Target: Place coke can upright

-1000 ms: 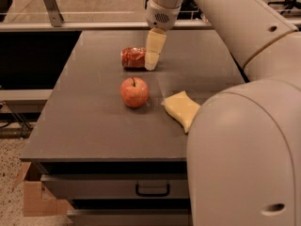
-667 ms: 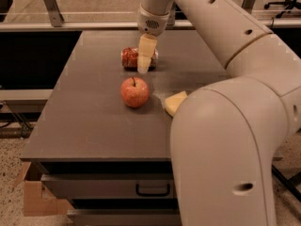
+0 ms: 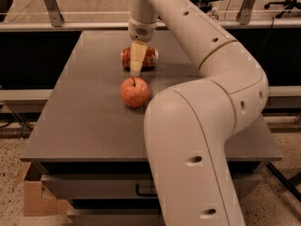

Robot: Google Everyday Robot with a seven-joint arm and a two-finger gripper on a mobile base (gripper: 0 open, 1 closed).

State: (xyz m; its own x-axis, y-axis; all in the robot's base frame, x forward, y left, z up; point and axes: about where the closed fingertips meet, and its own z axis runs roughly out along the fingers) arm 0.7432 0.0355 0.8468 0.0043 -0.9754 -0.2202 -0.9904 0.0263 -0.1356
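The coke can [image 3: 149, 57] is red-orange with white markings and lies on its side at the back middle of the dark table [image 3: 80, 121]. My gripper [image 3: 137, 60] hangs straight down in front of the can's middle and covers part of it. Whether it touches the can is unclear. A round red apple [image 3: 135, 92] stands just in front of the can, right below the gripper's tip.
My large white arm [image 3: 202, 126] fills the right half of the view and hides the table's right side. A cardboard box [image 3: 35, 197] sits on the floor at the lower left. A drawer with a handle [image 3: 143, 190] is under the table top. A metal rail [image 3: 70, 26] runs behind the table.
My gripper has moved left from the can's right end to its middle. The arm has swung across and now hides the yellow object on the table's right. Can and apple have not moved.
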